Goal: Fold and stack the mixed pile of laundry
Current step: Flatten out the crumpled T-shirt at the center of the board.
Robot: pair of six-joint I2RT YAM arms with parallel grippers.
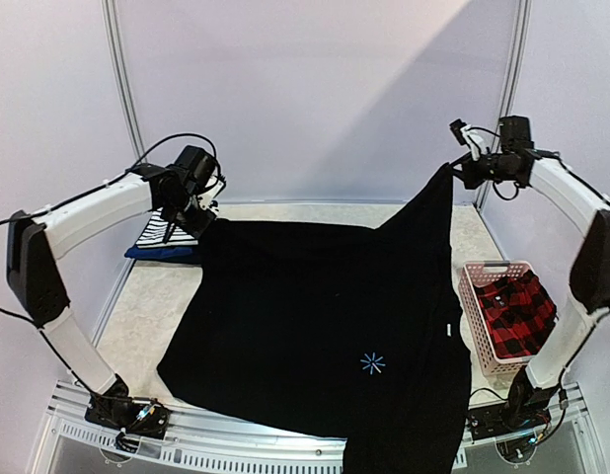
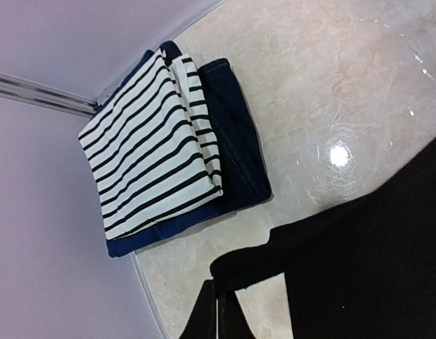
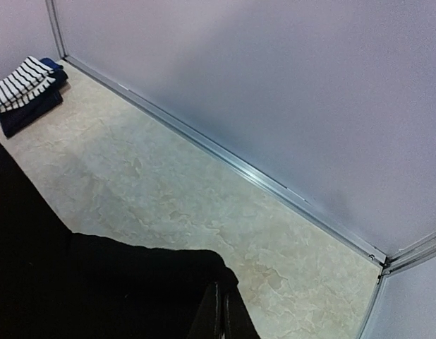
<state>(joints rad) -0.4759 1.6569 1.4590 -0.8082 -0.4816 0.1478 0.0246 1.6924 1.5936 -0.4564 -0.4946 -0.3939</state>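
The large black shirt (image 1: pixel 315 326), with a small blue star mark (image 1: pixel 372 363), lies spread over the table and hangs over its front edge. My left gripper (image 1: pixel 198 219) (image 2: pixel 219 282) is shut on its far left corner, well above the table. High at the back right, my right gripper (image 1: pixel 455 166) (image 3: pixel 221 286) is shut on the other corner, so that side of the black shirt (image 3: pixel 63 282) rises in a peak. A folded striped tank top (image 2: pixel 151 141) lies on a folded navy piece (image 2: pixel 235 141) at the back left corner. The plaid shirt (image 1: pixel 517 314) lies in the basket.
The pink slotted basket (image 1: pixel 497 267) stands at the right edge of the table. White walls with metal rails (image 3: pixel 225 159) close the back and sides. Bare marbled tabletop (image 3: pixel 168 191) shows behind the shirt.
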